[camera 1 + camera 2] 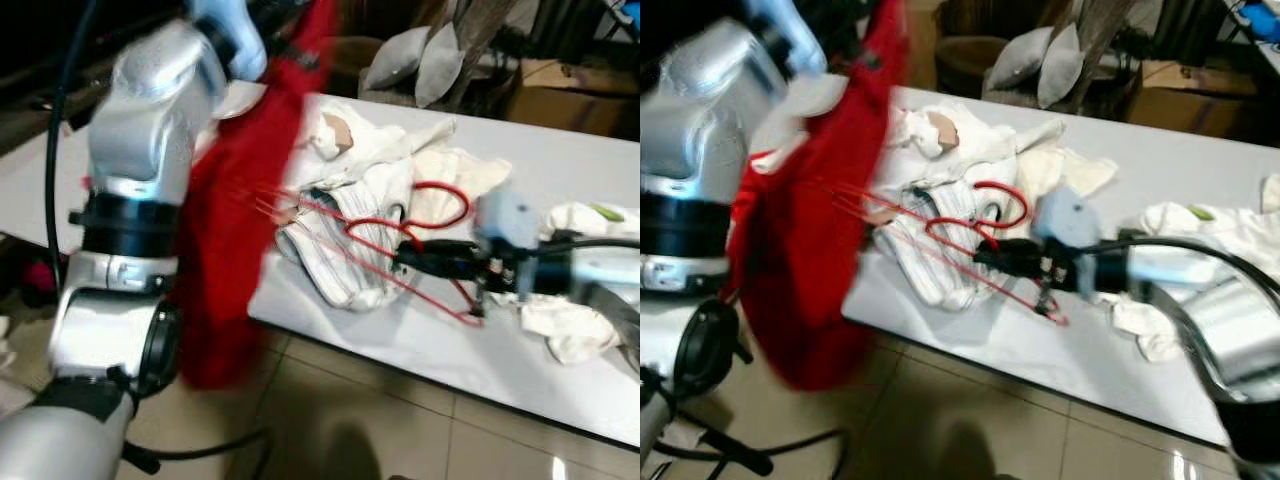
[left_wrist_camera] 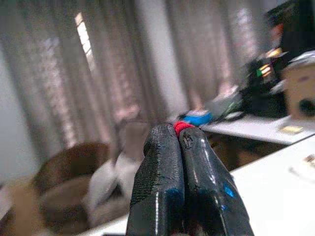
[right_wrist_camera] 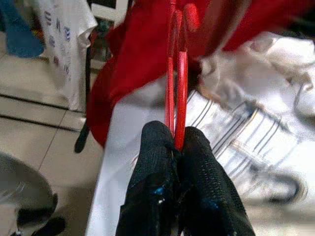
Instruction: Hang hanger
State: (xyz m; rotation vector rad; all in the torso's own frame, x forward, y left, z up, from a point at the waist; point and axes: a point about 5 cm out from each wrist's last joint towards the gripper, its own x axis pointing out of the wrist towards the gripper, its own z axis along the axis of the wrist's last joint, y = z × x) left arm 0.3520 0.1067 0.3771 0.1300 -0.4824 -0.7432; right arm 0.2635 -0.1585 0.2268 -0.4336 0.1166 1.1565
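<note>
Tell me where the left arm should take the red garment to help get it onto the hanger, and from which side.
Probably the upper edge of the red garment, from above: it hangs off the table edge, and the left end effector already pinches red cloth. The right end effector grips the red hanger.

Got the red hanger (image 1: 400, 255) lying over the striped white clothes (image 1: 340, 250) on the white table (image 1: 560, 160), pinched at 3 o'clock by the right gripper (image 1: 405, 262). Big silver left arm (image 1: 140, 200) at 9 o'clock, holding up a red garment (image 1: 235, 230) that's draped past the table edge. Pillows (image 1: 415, 55) at 1 o'clock.
</note>
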